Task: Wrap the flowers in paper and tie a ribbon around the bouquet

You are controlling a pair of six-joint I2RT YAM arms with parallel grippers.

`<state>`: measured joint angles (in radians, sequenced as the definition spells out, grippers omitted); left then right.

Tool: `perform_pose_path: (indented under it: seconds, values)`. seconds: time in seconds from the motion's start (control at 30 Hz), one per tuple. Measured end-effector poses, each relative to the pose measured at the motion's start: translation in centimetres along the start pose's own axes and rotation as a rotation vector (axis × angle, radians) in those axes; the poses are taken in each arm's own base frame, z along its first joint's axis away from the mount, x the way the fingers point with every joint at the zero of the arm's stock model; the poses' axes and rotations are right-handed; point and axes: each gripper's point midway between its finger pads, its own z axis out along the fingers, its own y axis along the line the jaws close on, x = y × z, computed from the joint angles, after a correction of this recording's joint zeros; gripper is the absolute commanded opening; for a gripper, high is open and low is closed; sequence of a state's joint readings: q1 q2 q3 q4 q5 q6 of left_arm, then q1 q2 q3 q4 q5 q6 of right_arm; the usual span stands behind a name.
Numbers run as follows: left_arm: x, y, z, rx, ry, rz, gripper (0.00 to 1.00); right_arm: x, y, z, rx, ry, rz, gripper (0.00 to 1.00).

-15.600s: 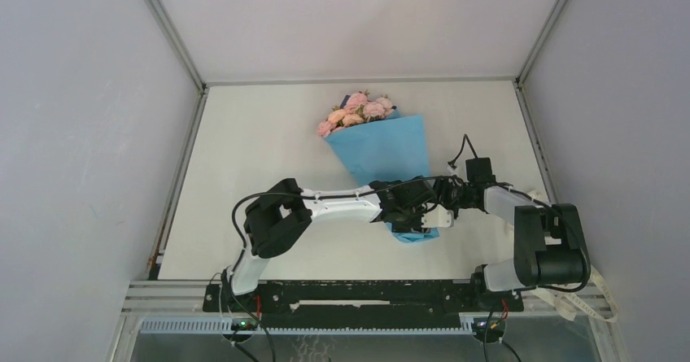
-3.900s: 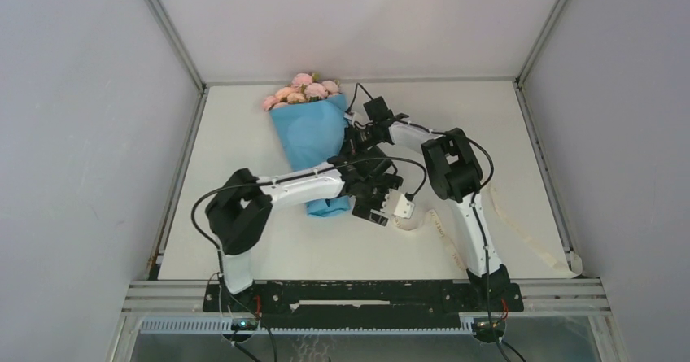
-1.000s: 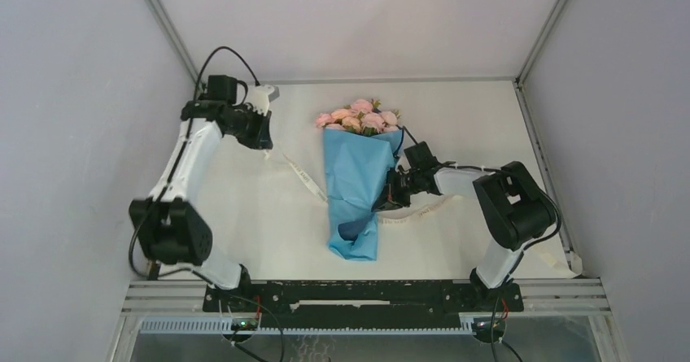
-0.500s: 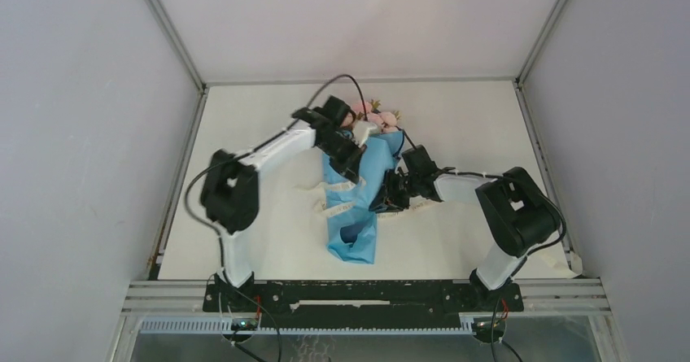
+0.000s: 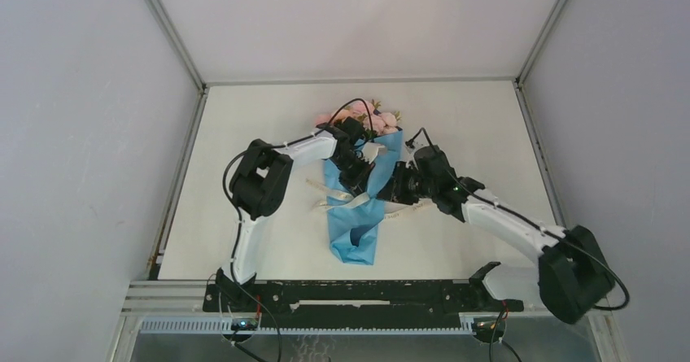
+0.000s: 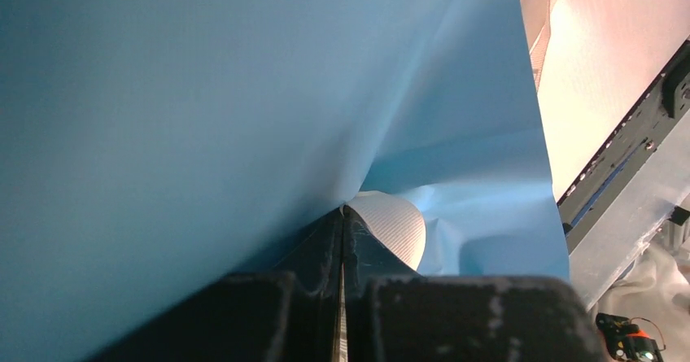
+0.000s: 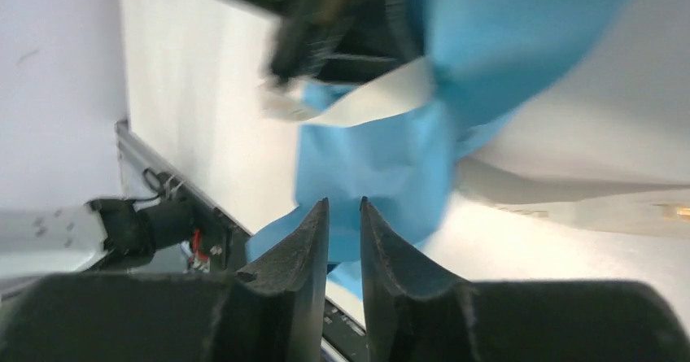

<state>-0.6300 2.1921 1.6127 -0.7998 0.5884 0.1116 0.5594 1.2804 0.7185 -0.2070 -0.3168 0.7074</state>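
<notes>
The bouquet lies lengthwise mid-table, its pink flowers (image 5: 362, 120) at the far end and the light-blue paper (image 5: 355, 232) cone tapering toward me. The cream ribbon (image 5: 335, 205) crosses the cone's middle. My left gripper (image 5: 358, 179) hovers over the cone, shut on the ribbon (image 6: 395, 228), which curls out from between the fingertips against the paper (image 6: 203, 93). My right gripper (image 5: 389, 193) is at the cone's right edge. In its wrist view the right gripper (image 7: 344, 203) stands slightly open and empty, the paper (image 7: 382, 159) and ribbon (image 7: 370, 102) beyond it.
More ribbon (image 5: 411, 210) trails on the table right of the cone, also visible as a pale band (image 7: 569, 207). The black frame rail (image 5: 366, 290) runs along the near edge. Grey walls close in the left, right and far sides.
My left gripper swung from the far left corner across to the cone's middle, drawing the ribbon over the paper. My right gripper is closing, and its arm now stretches out from the right.
</notes>
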Motion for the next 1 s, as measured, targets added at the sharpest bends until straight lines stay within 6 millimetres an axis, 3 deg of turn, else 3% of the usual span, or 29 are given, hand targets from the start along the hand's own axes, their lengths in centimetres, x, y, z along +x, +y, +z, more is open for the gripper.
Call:
perform_pose_path:
  seconds: [0.13, 0.27, 0.4, 0.6, 0.83, 1.0]
  values:
    - [-0.1, -0.1, 0.0, 0.005, -0.005, -0.004, 0.00, 1.2, 5.5, -1.6, -0.184, -0.033, -0.236, 0.09]
    - [-0.2, -0.1, 0.1, 0.014, -0.012, -0.005, 0.00, 3.8, 8.2, 0.6, -0.291, 0.031, -0.420, 0.02]
    - [-0.3, 0.1, 0.0, 0.021, -0.017, -0.014, 0.00, 7.2, 8.0, 4.2, -0.295, 0.140, -0.562, 0.00]
    - [-0.3, 0.2, 0.0, 0.031, -0.020, -0.029, 0.00, 13.0, 6.1, 6.8, -0.300, 0.310, -0.678, 0.00]
    - [-0.3, 0.0, 0.1, 0.045, -0.020, -0.046, 0.00, 18.0, 2.7, 6.1, -0.281, 0.398, -0.675, 0.00]
    - [-0.2, 0.0, 0.1, 0.046, -0.019, -0.047, 0.00, 20.0, 3.0, 4.8, -0.277, 0.428, -0.702, 0.00]
